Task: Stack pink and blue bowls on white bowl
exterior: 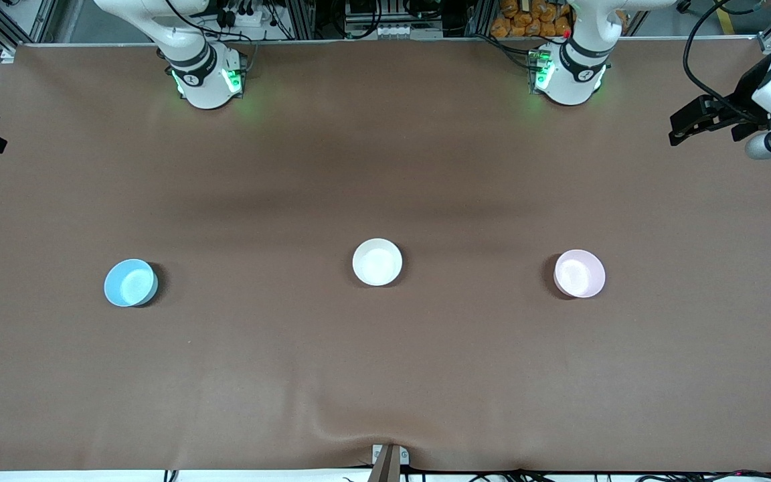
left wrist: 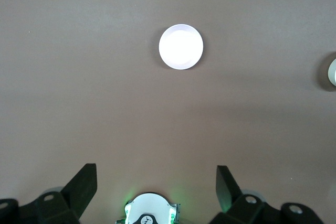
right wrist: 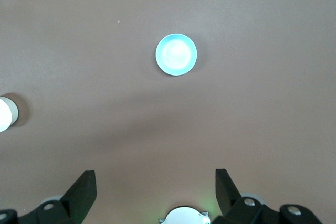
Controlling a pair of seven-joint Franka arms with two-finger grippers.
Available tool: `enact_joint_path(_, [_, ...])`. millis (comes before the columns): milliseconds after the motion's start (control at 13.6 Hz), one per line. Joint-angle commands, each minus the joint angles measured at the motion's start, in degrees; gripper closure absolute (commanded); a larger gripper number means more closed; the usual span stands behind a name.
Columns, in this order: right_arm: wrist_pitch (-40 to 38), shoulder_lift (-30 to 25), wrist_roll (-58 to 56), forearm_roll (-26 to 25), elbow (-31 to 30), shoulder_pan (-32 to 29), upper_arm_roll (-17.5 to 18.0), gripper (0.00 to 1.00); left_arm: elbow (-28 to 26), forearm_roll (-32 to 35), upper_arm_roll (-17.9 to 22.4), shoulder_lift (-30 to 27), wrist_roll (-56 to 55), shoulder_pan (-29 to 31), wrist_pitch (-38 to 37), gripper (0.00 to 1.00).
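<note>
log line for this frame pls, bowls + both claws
stage: not started | blue bowl, white bowl, pink bowl: apart in a row, unstacked | left claw: open, high, waiting | right claw: open, high

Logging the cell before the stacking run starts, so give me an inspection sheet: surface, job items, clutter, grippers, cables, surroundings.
Surface: brown table cover, with a small ripple at the edge nearest the front camera.
Job items: white bowl mid-table; blue bowl toward the right arm's end; pink bowl toward the left arm's end. All upright, apart, nothing stacked.
Clutter: nothing seen.
Grippers: left gripper open, high over the table, pink bowl in its view; right gripper open, high, blue bowl in its view. Both arms wait.
Cables: black cables hang by the left arm.
Surroundings: orange items past the table edge by the bases.
</note>
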Motion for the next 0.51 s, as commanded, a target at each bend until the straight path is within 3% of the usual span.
enact_joint_path(0, [-0.6, -0.5, -0.4, 0.2, 0.6, -1.0, 0.3, 0.00, -0.7, 0.2, -0.2, -0.6, 1.0, 0.4, 0.4, 0.00])
enact_joint_path(441, [-0.7, -0.5, -0.5, 0.6, 0.7, -1.4, 0.9, 0.00, -1.0, 0.2, -0.2, -0.6, 1.0, 0.5, 0.4, 0.00])
